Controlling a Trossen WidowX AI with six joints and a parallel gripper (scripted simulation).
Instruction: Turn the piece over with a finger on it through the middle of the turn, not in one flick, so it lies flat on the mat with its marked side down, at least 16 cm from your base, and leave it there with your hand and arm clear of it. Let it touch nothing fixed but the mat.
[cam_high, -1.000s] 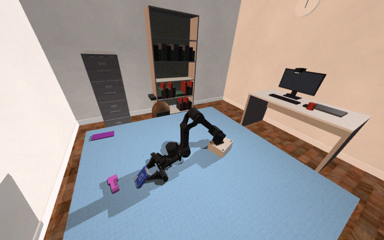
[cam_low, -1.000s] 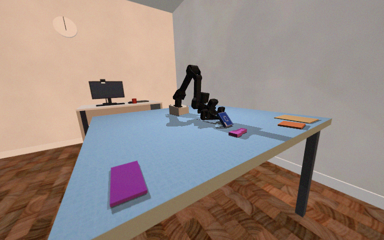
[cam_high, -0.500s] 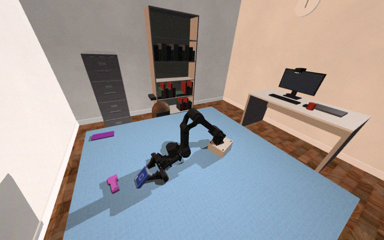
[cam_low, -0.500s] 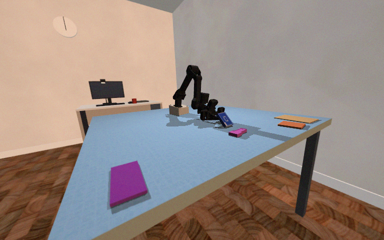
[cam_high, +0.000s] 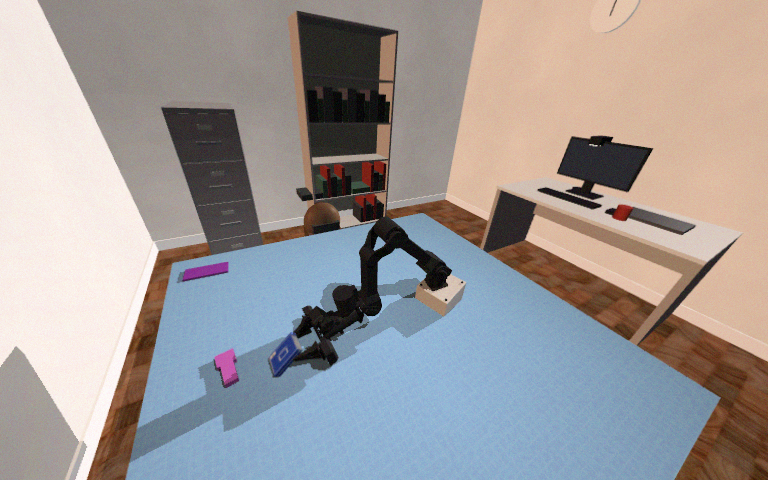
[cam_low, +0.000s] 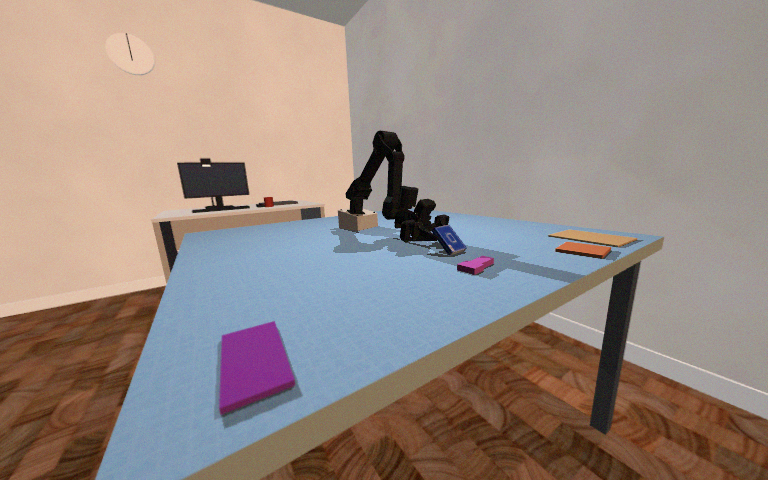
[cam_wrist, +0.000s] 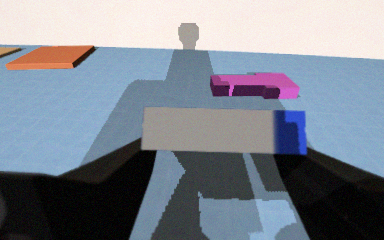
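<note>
The piece is a flat blue slab with a white outline mark on one face. It is tilted up on edge on the blue mat, the marked face turned outward and up. In the wrist view its grey edge and a blue corner span the gap between my fingers. My gripper is low over the mat and open, with the slab leaning across its fingertips.
A pink L-shaped block lies just beyond the slab. A purple slab lies far off. An orange slab and a tan slab lie near the mat's edge. The arm's base stands behind.
</note>
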